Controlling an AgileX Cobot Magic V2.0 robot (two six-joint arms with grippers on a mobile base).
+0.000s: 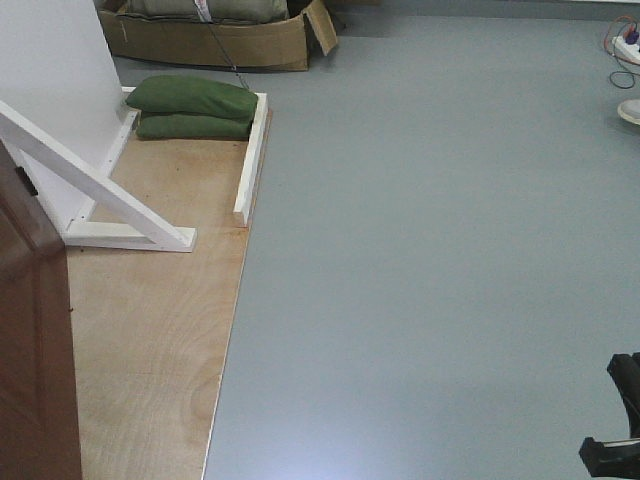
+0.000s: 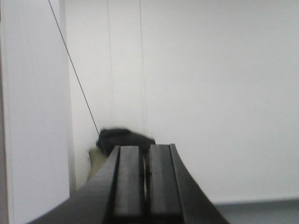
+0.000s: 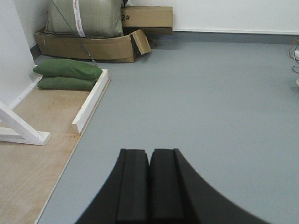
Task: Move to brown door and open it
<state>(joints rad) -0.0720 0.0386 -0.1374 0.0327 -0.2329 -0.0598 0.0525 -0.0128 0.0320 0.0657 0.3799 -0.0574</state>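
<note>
Two claws, both pressed together and holding nothing: the left claw (image 2: 145, 179) faces a white wall (image 2: 219, 93), the right claw (image 3: 149, 182) points out over the grey floor (image 3: 210, 93). The brown door (image 1: 35, 350) stands at the far left edge of the front view, beside a plywood sheet (image 1: 150, 330) and a white wooden brace (image 1: 100, 190). Green sandbags (image 1: 195, 105) lie stacked beyond, near a cardboard box (image 1: 200, 42).

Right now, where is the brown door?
The brown door is at the far lower-left edge of the exterior front-facing view, bordering the plywood floor panel, with the white diagonal brace just beyond it.
</note>
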